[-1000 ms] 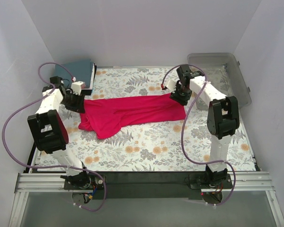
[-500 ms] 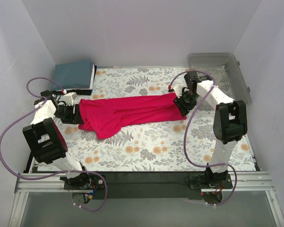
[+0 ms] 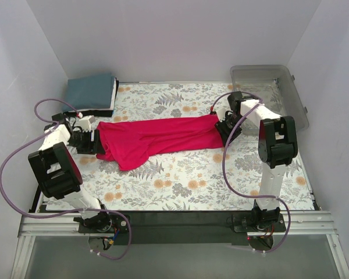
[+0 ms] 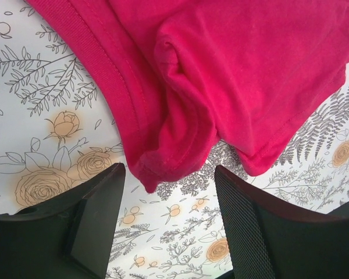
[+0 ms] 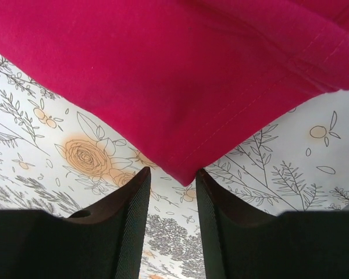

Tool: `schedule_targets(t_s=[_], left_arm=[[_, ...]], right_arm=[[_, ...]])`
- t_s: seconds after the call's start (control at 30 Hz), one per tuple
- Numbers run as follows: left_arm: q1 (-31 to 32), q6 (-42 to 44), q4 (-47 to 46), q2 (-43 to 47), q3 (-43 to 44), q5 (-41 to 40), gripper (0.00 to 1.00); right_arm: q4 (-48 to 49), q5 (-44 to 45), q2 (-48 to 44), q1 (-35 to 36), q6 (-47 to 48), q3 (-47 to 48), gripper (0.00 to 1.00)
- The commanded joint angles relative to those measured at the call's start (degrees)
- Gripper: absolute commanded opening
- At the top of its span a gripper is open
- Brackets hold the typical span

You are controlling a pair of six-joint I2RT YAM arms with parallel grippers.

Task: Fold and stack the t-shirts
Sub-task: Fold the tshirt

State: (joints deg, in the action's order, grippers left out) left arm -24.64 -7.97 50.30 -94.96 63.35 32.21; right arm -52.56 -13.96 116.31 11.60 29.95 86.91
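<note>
Left gripper (image 4: 168,174) jaws are held wide, empty; right gripper (image 5: 173,174) narrowly parted, nothing clamped. Crimson t-shirt (image 3: 163,136) edges may be missed on closing.

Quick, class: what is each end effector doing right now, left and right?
Left end effector: open, crimson t-shirt edge just ahead, not gripped.
Right end effector: open, shirt corner at its gap, unclamped.

L gripper (image 3: 96,141) low, jaws spread wide, R gripper (image 3: 225,129) low, jaws parted narrower, both forearms near level, elbows up behind grippers
</note>
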Motion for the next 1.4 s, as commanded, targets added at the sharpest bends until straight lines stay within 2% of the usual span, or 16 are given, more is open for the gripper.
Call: schedule_targets(t_s=[0.0, 0.03, 0.17, 0.3, 0.33, 0.43, 0.47, 0.57, 0.77, 0.93, 1.07, 1.27, 1.3, 1.33, 1.37], left_arm=[[-0.32, -0.47, -2.57, -0.58, 0.02, 0.31, 0.62], [-0.32, -0.47, -2.75, -0.93, 0.02, 0.49, 0.63], [-0.32, -0.47, -2.76, -3.03, 1.24, 1.45, 0.6], [-0.32, 0.41, -2.14, -4.27, 1.51, 1.11, 0.44], [-0.32, 0.58, -2.05, -3.92, 1.42, 0.84, 0.33], [-0.75, 1.46, -1.26, -2.61, 0.72, 0.4, 0.18], [-0.93, 1.64, -0.65, -2.08, 0.63, 0.23, 0.09], [-1.9, 3.04, 0.58, -0.58, 0.28, -0.65, 0.0], [-4.36, 6.64, 4.36, 1.88, 0.28, -1.88, 0.0], [-4.71, 7.7, 5.77, 4.77, -2.96, -3.11, 0.0], [-4.8, 10.07, 4.9, 6.36, -7.44, -5.04, 0.0], [-4.89, 8.67, 3.13, 5.49, -9.56, -5.49, 0.0], [-4.8, 8.41, 3.66, 5.31, -9.13, -5.14, 0.08], [-4.89, 8.41, 4.27, 5.31, -8.78, -4.79, 0.22], [-5.67, 8.93, 6.45, 5.66, -8.08, -3.74, 0.4]], right_arm=[[0.0, -2.13, 0.49, -0.34, -1.04, 2.65, 0.42], [0.0, -2.22, 0.41, -0.35, -1.04, 2.47, 0.35], [-0.18, -2.3, 0.23, -0.35, -0.69, 1.95, 0.19], [-0.18, -2.04, 0.14, -0.34, -0.07, 0.98, 0.01], [-0.27, -1.95, 0.06, -0.35, 0.1, 0.8, 0.01], [-0.35, -1.43, -0.56, -0.43, 0.89, -0.16, 0.01], [-0.44, -1.16, -0.91, -0.69, 1.16, -0.43, 0.01], [-0.7, -0.38, -2.49, -1.13, 2.12, -1.48, 0.01], [-1.41, 1.56, -5.74, -2.19, 4.41, -4.99, 0.01], [-1.58, 2.53, -7.85, -2.1, 5.81, -9.3, 0.01], [-1.41, 3.23, -9.61, -2.1, 7.31, -14.21, 0.01], [-1.32, 3.23, -10.14, -1.84, 7.75, -15.73, 0.01], [-1.5, 3.23, -10.14, -1.75, 7.58, -15.29, 0.08], [-2.02, 3.15, -10.57, -1.49, 7.57, -15.2, 0.19], [-2.29, 2.71, -11.28, -1.23, 7.4, -15.02, 0.28]])
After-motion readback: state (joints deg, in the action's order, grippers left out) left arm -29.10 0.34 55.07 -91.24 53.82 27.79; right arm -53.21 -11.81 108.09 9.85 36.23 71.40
